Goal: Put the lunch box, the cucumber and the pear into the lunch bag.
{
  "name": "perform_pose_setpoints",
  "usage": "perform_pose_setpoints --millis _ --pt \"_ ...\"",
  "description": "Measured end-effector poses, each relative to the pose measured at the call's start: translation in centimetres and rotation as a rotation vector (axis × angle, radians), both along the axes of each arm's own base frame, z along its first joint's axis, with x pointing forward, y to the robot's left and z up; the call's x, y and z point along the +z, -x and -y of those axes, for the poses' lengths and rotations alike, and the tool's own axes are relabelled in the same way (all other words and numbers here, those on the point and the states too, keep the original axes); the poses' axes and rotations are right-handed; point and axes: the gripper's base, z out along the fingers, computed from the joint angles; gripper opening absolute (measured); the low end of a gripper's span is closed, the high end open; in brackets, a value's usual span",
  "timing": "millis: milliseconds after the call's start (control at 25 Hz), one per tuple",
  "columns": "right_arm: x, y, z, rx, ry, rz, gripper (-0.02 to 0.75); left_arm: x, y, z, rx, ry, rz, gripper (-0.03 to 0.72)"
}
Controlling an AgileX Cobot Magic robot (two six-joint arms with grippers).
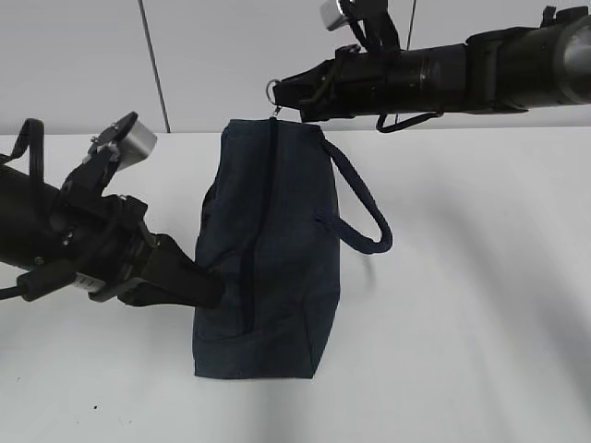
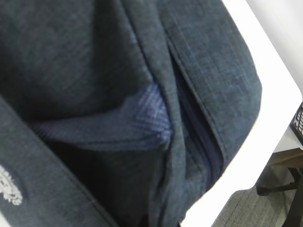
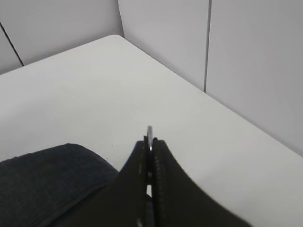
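The dark navy lunch bag (image 1: 277,240) is held upright over the white table with its zipper (image 1: 249,268) running down its length and one looped handle (image 1: 365,208) hanging off to the right. My right gripper (image 1: 282,97) reaches in from the upper right and is shut on the silver ring pull (image 1: 273,89) at the bag's far end. The right wrist view shows the ring pull (image 3: 149,132) pinched between the black fingers (image 3: 163,161). My left gripper (image 1: 214,288) is shut on the bag's fabric at its left side. The left wrist view is filled by the bag (image 2: 94,61). The lunch box, cucumber and pear are out of view.
The white table (image 1: 462,323) stretches to the right of the bag and ends at a grey panelled wall (image 1: 185,55) behind. In the left wrist view the table edge (image 2: 265,137) drops to a carpeted floor with a dark chair base (image 2: 284,187).
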Motion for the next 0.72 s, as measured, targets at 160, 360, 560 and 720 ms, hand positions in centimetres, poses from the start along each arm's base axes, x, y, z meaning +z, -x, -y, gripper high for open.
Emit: perform_pose_setpoints --millis 160,360,560,720 --pt "-0.8 -0.8 1.2 0.031 -0.082 -0.088 0.006 0.1 -0.2 -0.3 0.018 0.006 -0.009 -0.011" --pt "-0.8 -0.8 1.7 0.057 -0.102 -0.112 0.006 0.9 -0.8 -0.3 0.026 0.025 0.004 0.015" --pt "-0.9 -0.8 1.7 0.054 -0.108 -0.129 0.006 3.2 -2.4 -1.0 0.072 0.074 -0.015 0.230" --pt "-0.8 -0.7 1.6 0.069 -0.123 -0.139 0.006 5.3 -3.8 -1.8 0.122 0.118 -0.011 0.392"
